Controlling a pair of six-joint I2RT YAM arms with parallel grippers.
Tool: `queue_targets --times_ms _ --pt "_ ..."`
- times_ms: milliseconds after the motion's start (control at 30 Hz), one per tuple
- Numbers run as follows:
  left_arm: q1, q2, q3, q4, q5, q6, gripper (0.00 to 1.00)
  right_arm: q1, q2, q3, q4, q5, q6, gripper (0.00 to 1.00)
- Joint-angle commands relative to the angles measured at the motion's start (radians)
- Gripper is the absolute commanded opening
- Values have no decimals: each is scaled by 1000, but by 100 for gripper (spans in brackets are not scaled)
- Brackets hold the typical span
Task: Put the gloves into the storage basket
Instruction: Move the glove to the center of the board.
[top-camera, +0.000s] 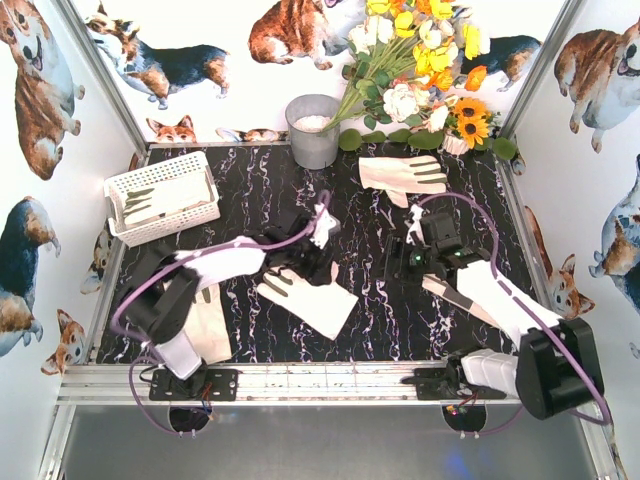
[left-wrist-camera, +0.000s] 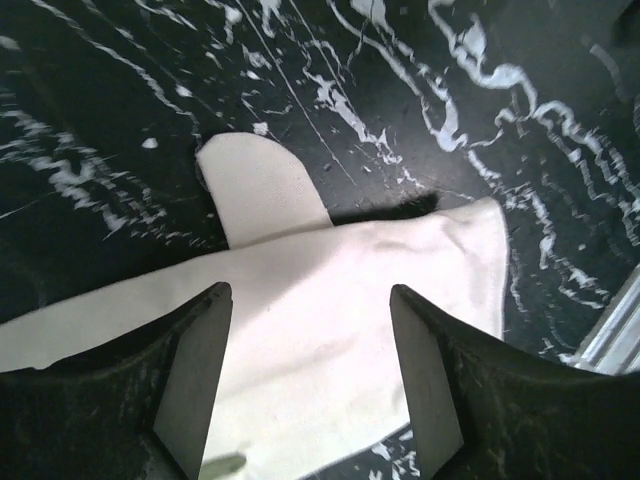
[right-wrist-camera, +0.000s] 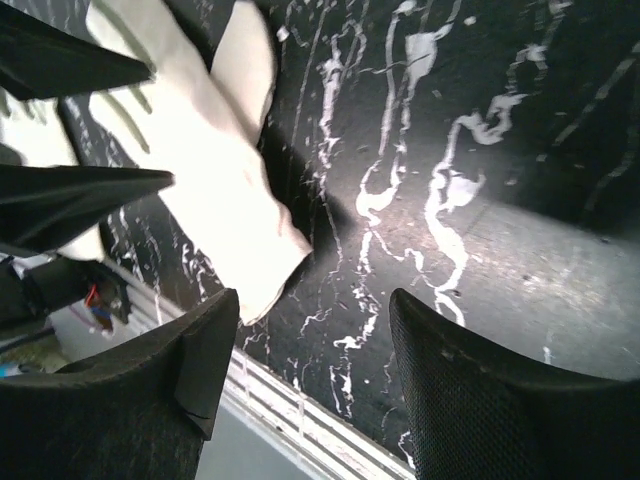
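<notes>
Hovering open-jawed over a cream glove (left-wrist-camera: 340, 270), the left gripper (left-wrist-camera: 308, 292) holds nothing, and the fabric looks light and limp, best pinched mid-palm or at the cuff.

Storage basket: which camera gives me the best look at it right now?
The top external view. It shows the whole storage basket at the rear left of the table, with a glove lying inside. Neither wrist view shows it; both look down at other gloves on the table.
</notes>
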Motion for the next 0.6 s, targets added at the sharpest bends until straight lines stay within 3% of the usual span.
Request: queue_targets --times_ms 0,133,267,567 --pt "9 -177 -44 64 -121 -177 61 0 64 -5 116 -183 4 63" --pt "23 -281 -135 -27 -331 -380 67 61 132 -24 212 -217 35 63" --pt "48 -368 -273 -40 -366 -530 69 117 219 -15 294 -216 33 60" --pt "64 -433 -466 119 -324 -695 51 118 401 75 366 -271 -57 56"
